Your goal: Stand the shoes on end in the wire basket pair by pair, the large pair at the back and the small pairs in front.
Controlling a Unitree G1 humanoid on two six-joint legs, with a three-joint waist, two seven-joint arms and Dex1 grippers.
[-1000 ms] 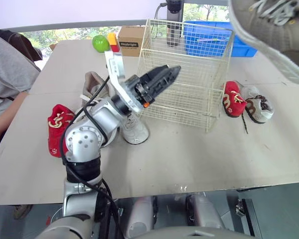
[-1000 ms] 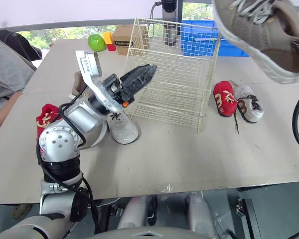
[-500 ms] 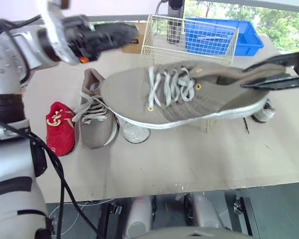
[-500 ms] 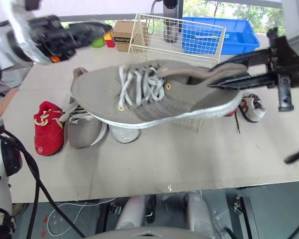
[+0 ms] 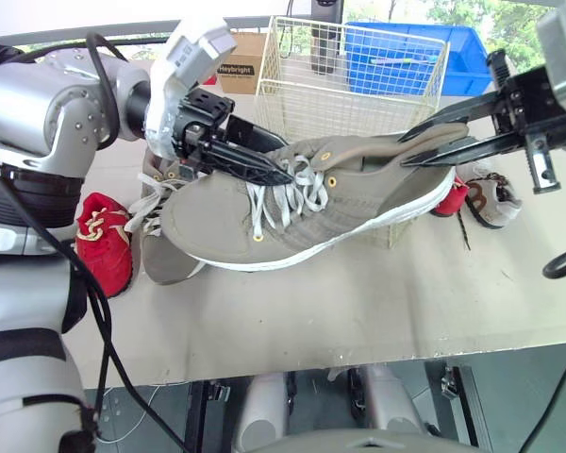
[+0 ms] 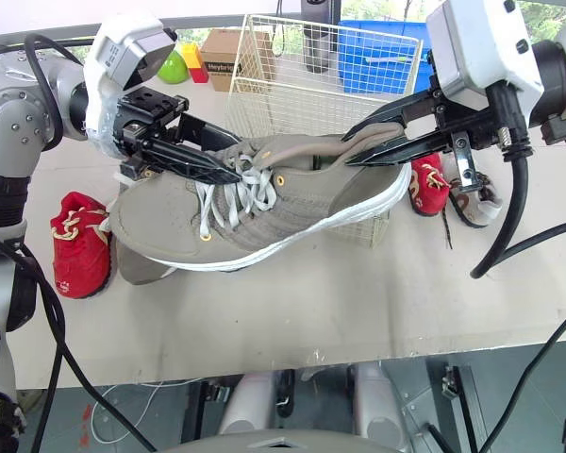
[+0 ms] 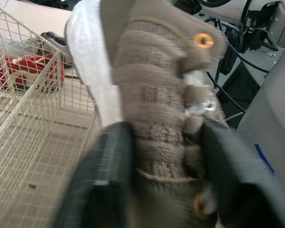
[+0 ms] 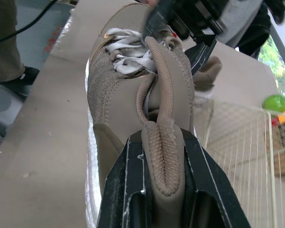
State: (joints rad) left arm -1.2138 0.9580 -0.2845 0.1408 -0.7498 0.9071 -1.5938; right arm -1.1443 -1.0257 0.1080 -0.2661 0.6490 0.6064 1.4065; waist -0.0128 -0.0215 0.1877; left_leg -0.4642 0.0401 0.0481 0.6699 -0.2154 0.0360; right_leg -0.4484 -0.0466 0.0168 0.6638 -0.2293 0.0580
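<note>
Now your right claw (image 6: 349,146) pinches the heel of the big grey shoe (image 5: 358,203). Your left claw (image 5: 285,162) is closing on its laced top. You hold only the heel, likely until your left claw can take the shoe over. The shoe hangs in the air just in front of the wire basket (image 5: 377,104). The basket looks empty. The other grey shoe (image 5: 156,260) lies beside the basket.

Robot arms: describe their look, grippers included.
The left arm has rounded silver-grey housings and black cables; the right arm shows a white boxy wrist with a looping black cable. The left gripper and right gripper each have two tapered black fingers.
</note>
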